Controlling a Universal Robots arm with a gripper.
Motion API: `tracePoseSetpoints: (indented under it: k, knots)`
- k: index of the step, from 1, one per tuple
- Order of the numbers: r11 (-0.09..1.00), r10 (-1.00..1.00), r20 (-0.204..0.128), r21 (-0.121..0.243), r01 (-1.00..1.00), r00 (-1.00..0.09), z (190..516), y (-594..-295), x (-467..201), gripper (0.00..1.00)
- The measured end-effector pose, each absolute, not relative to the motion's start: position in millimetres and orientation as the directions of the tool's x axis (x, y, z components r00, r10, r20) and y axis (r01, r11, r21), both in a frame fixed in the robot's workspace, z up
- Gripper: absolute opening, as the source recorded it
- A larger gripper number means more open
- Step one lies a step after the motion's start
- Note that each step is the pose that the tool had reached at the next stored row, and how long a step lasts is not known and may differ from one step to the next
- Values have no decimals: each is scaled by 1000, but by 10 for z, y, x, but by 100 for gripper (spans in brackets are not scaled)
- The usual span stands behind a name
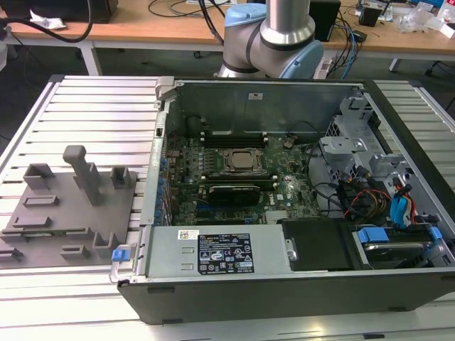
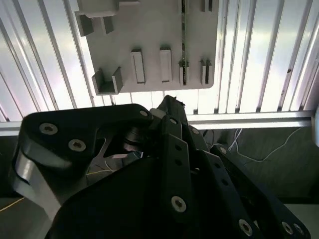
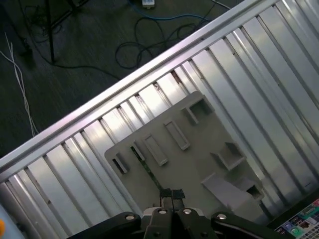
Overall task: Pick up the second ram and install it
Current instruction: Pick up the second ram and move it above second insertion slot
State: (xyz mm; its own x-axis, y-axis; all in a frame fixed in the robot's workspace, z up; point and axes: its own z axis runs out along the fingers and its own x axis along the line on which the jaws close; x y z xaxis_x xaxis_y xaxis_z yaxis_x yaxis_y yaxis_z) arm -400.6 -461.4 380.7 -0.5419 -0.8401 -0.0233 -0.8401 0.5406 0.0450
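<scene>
The second ram (image 2: 183,45) is a thin green strip seen edge-on, standing in slots of the grey fixture plate (image 2: 149,30). In the first wrist view the second ram (image 3: 141,160) is a dark thin line across the fixture plate (image 3: 194,164). My gripper (image 3: 172,193) hangs well above the plate, close to one end of the strip, with its two fingers pressed together and nothing between them. In the second wrist view the gripper (image 2: 169,102) tip points toward the plate's near edge. The fixture plate (image 1: 78,206) lies at the exterior view's left.
An open computer case (image 1: 284,291) sits beside the fixture, with the motherboard (image 1: 234,170) and a power supply (image 1: 213,252) inside. Everything rests on a slatted aluminium table (image 1: 92,106). The table edge rail (image 3: 124,84) borders a floor with loose cables (image 3: 149,40).
</scene>
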Motion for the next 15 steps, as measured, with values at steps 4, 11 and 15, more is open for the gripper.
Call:
tracePoseSetpoints:
  k: [4, 11, 15]
  knots:
    - [489, -871, -23, 45, -871, -491, 3806, -4614, -4006, 11]
    - [407, -913, -23, 45, -912, -408, 3806, -4614, -4006, 11]
    - [354, -935, -23, 45, -934, -355, 3807, -4614, -4006, 11]
